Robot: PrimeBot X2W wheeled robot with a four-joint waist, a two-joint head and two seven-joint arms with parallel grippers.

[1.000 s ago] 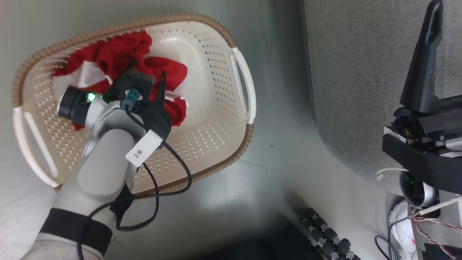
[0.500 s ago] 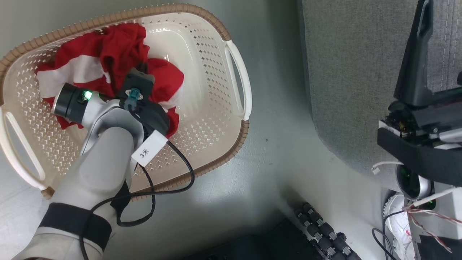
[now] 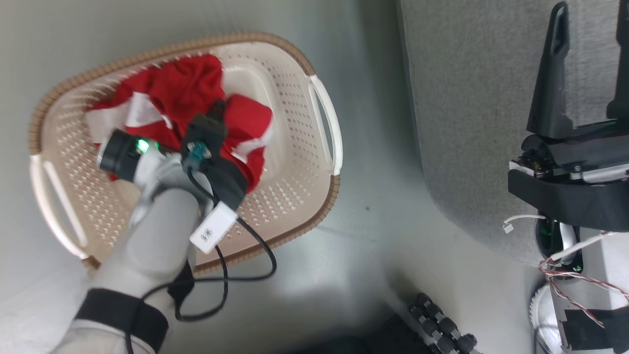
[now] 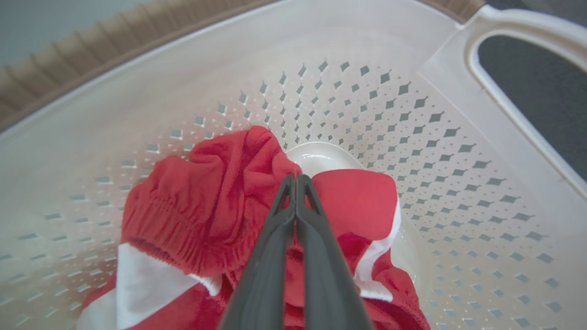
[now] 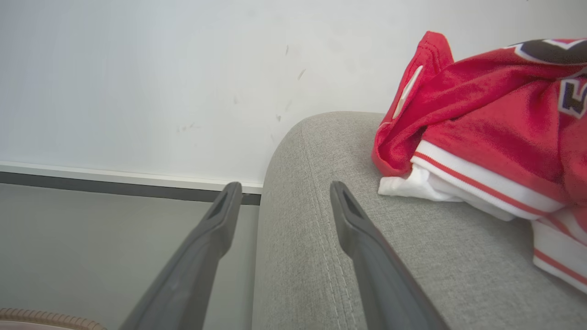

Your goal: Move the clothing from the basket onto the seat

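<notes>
Red garment (image 4: 202, 201) in basket (image 4: 367, 91): we are finding left gripper (image 4: 295, 181), apart a second ago, clamping it; right gripper (image 5: 284, 188) is gaping; lift pending.

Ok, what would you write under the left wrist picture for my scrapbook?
Left claw pressed shut at a bunched fold of red-and-white clothes inside the cream, hole-dotted basket.

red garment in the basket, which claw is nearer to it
Left. The left claw is shut on the red garment inside the basket; the right claw hangs open at the grey seat, well apart.
</notes>
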